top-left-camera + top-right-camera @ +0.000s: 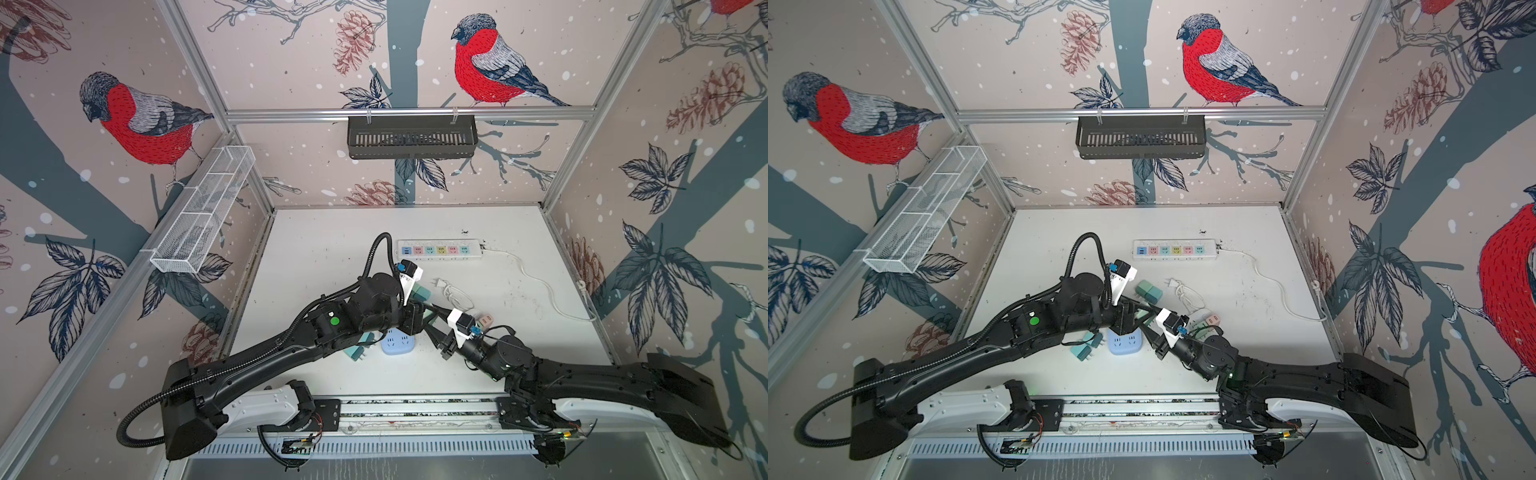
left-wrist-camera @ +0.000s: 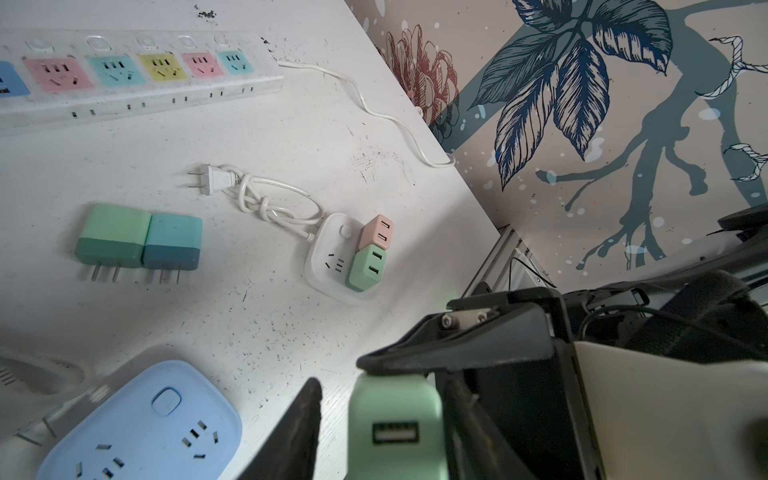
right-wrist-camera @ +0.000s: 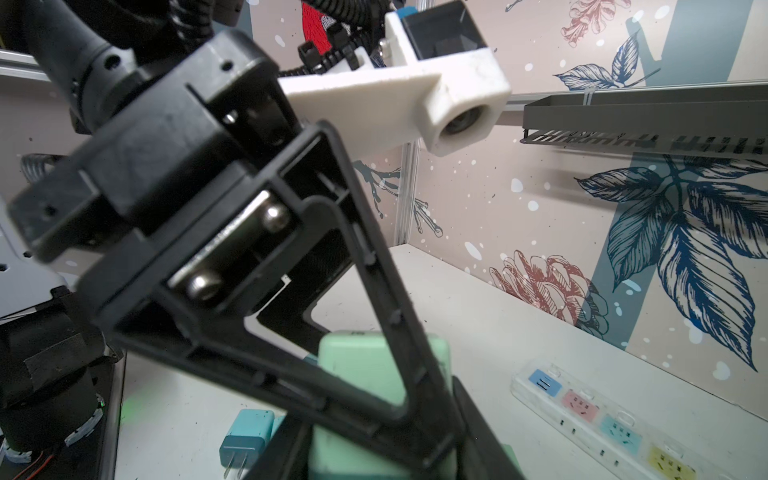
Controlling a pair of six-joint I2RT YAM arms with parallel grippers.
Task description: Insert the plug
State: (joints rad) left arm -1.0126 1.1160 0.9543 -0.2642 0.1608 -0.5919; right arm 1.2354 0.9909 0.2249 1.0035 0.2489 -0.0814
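In the left wrist view a mint green plug (image 2: 395, 428) with a USB port hangs just above the table, beside the round blue socket (image 2: 141, 432). My left gripper (image 2: 382, 415) stands around this plug. One of its fingers (image 2: 299, 436) is a clear gap away from it, so the jaws are open. My right gripper (image 3: 374, 453) is shut on the same plug (image 3: 361, 374), and the left gripper's triangular finger crosses in front of it. In both top views the two grippers meet over the blue socket (image 1: 397, 343) (image 1: 1124, 341), and the plug is mostly hidden.
A power strip (image 1: 439, 249) with coloured outlets lies at the back, its white cable trailing right. Two green and teal plugs (image 2: 137, 241) lie on the table. A white flat socket (image 2: 332, 257) carries pink and green adapters. More teal plugs (image 1: 1084, 351) lie under the left arm.
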